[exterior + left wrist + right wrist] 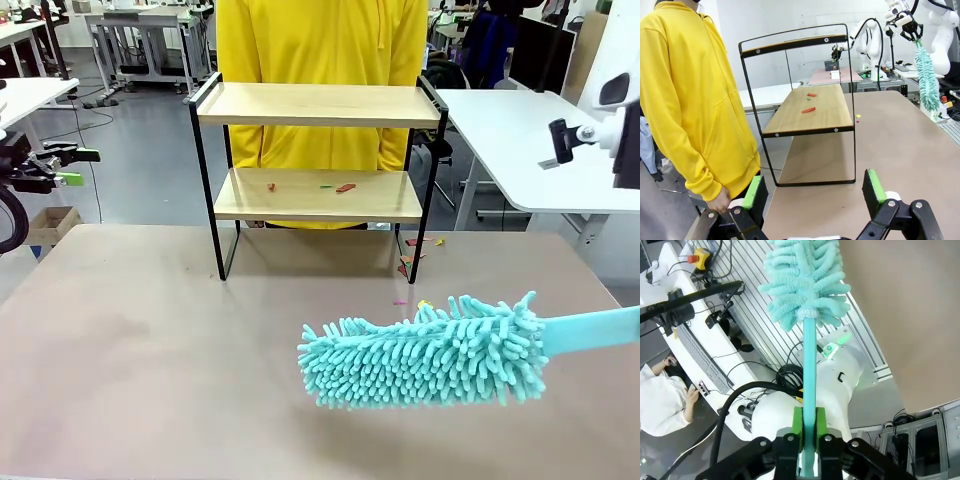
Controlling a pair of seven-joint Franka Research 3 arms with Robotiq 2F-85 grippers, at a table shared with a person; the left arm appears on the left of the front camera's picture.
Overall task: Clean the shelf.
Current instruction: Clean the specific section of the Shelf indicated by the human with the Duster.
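Note:
The shelf point(318, 105) stands at the table's far side, a two-tier rack of light wood boards in a black frame. Small red and green scraps point(345, 187) lie on its lower board point(815, 112). My right gripper point(809, 432) is shut on the handle of a teal fluffy duster point(425, 352), which hovers over the table's near right with its head pointing left. The left wrist view has that duster point(927, 75) hanging from the right gripper point(914, 39). My left gripper point(813, 192) stands open and empty off the table's left side point(80, 167), facing the shelf's end.
A person in a yellow hoodie point(320, 40) stands just behind the shelf. More scraps point(412, 255) lie on the brown table point(150, 340) by the shelf's right leg. White tables point(530, 140) flank the far side.

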